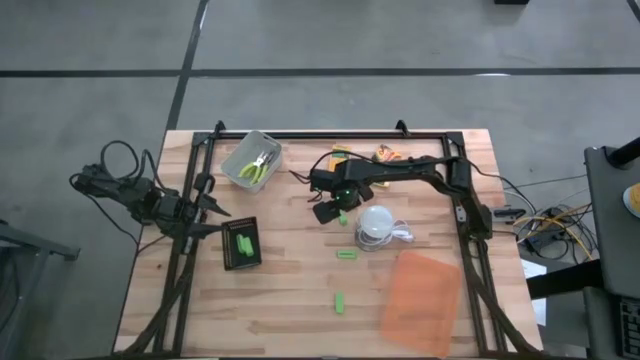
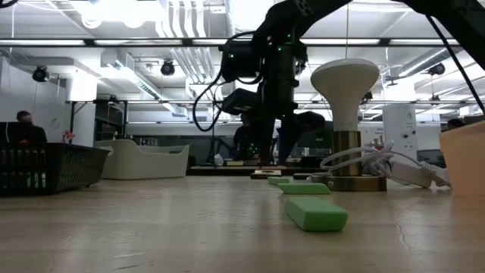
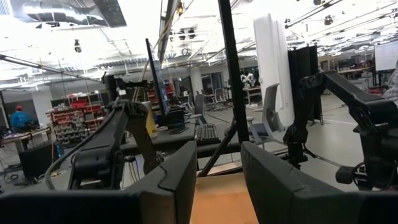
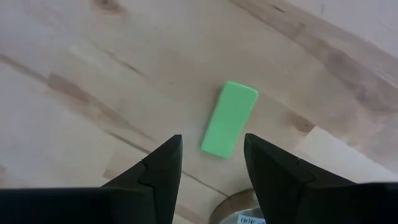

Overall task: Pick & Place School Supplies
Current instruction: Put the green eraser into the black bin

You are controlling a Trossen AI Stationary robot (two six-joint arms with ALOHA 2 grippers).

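The right hand (image 4: 210, 171) hovers with fingers spread over a green stick (image 4: 229, 119), which lies flat on the tabletop (image 4: 93, 81) just beyond the fingertips, beside the lamp (image 1: 376, 226).

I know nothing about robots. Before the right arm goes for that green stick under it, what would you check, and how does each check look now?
1. Right gripper open: ok, a gap shows between the fingers.
2. Green stick lined up with that gap: ok, it lies just ahead of the fingers.
3. Stick free of neighbours: ok, bare wood all round it.
4. Lamp clear of the arm: cannot tell, it stands close beside the gripper.
5. Black tray has room: ok, green sticks inside, space left.
6. Left gripper out of the way: ok, at the table's left side.
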